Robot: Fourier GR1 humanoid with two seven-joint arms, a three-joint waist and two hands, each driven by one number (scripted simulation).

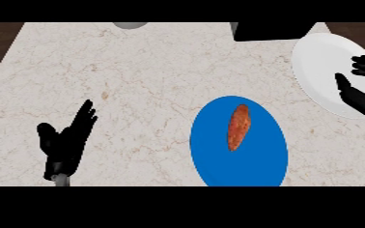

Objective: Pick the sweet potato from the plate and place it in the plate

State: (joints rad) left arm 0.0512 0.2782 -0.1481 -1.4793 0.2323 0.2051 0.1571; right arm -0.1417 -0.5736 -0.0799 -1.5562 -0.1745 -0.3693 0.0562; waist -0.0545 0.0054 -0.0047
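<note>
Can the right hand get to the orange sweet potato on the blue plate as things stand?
Probably yes: the right hand hovers over the white plate, and nothing stands between it and the orange sweet potato.

Pale marble tabletop point(143, 77). A blue plate point(214, 164) lies right of the left robot hand point(68, 140); a white plate point(317, 63) lies under the right robot hand point(351, 94).

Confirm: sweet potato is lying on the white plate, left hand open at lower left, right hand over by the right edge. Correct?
One thing is off. The head view shows the sweet potato lying on the blue plate, not the white plate. The rest holds: left hand open at lower left, right hand by the right edge.
</note>
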